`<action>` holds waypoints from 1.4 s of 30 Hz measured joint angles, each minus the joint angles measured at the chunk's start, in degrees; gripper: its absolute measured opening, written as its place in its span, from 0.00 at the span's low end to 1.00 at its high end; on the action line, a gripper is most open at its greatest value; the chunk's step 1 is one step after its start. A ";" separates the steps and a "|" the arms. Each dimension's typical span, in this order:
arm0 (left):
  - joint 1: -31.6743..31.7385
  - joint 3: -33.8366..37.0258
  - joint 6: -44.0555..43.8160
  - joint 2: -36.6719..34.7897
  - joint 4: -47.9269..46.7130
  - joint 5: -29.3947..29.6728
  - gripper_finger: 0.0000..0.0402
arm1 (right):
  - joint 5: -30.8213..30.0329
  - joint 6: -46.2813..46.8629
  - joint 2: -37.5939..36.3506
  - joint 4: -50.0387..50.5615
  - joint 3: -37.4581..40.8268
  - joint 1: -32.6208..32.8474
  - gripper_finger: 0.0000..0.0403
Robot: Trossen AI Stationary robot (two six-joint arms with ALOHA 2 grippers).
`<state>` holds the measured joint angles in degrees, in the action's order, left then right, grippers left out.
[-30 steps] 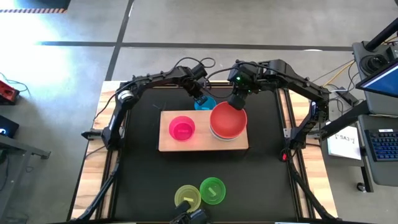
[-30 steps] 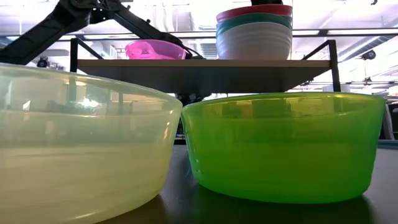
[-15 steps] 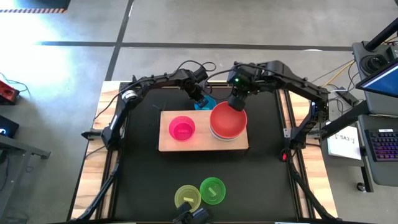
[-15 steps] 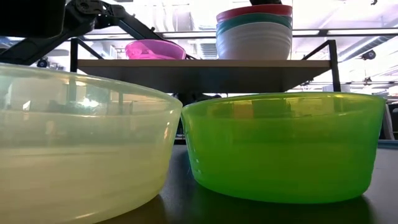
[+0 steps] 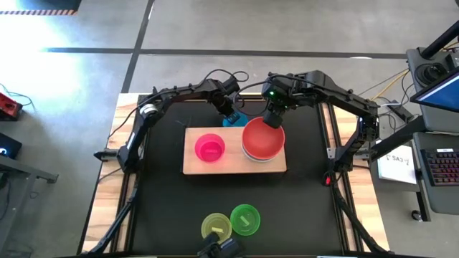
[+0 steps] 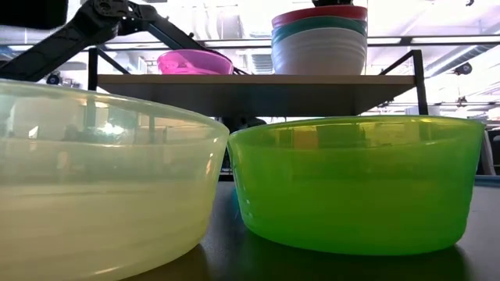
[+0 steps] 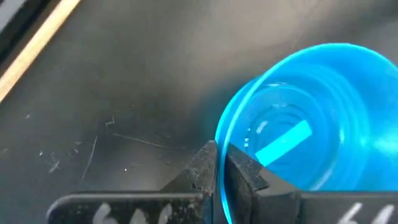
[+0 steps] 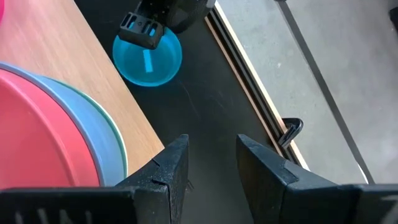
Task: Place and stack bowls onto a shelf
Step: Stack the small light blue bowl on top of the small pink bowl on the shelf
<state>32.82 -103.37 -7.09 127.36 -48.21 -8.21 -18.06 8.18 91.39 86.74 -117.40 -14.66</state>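
The pale wood shelf (image 5: 193,166) lies mid-table. On it stand a magenta bowl (image 5: 209,148) and a stack of larger bowls with the red one (image 5: 263,140) on top. A cyan bowl (image 5: 237,119) stands on the black mat just behind the shelf's far edge, and my left gripper (image 5: 228,115) is shut on it. My right gripper (image 8: 211,162) is open with nothing between its fingers, above the mat by the stack's far side. A yellow-green bowl (image 5: 216,226) and a bright green bowl (image 5: 245,219) stand at the near edge. My left gripper pinches the cyan bowl's rim (image 7: 221,163) on the bowl's far-left side, one finger inside the bowl and one outside. The fingers come from above, slanting down. The bowl sits upright with its base on the mat.
The shelf's raised legs (image 6: 95,66) show in the low view. Bare black mat (image 5: 165,208) spreads between the shelf and the two near bowls. The table's wooden border (image 5: 107,186) and a side desk with a keyboard (image 5: 441,165) lie beyond.
My left arm has shifted a little at the cyan bowl. The bowls and the right arm have stayed where they were.
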 joint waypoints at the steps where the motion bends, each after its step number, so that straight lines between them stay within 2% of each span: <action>1: 0.12 0.00 -0.05 -0.41 0.02 0.03 0.00 | 0.00 0.10 0.00 0.02 0.00 0.00 0.31; 5: 0.77 0.00 -0.44 -2.62 0.86 0.31 0.00 | 0.02 0.32 0.00 0.40 0.00 0.00 0.31; 14: 5.12 -0.36 -0.49 -9.66 0.27 7.38 0.00 | 0.65 2.56 0.00 1.84 0.00 0.00 0.31; 19: 7.32 -3.07 -0.15 -14.00 -0.63 8.89 0.00 | 2.12 2.54 0.00 1.85 0.00 0.00 0.31; 28: 8.26 -9.44 0.05 -21.69 -13.82 9.37 0.00 | 2.14 0.78 -0.10 3.30 0.00 -0.01 0.31; 36: 2.38 -12.54 -2.71 -28.07 -26.54 9.12 0.00 | 1.97 -4.16 -0.70 3.10 0.00 -0.15 0.31; 42: -7.79 -10.06 -8.66 -32.75 -30.91 9.36 0.00 | 1.51 -5.95 -0.92 2.77 0.00 -0.39 0.31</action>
<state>25.03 -113.43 -15.75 94.62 -79.11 1.15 -16.56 2.23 90.48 89.51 -117.40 -15.05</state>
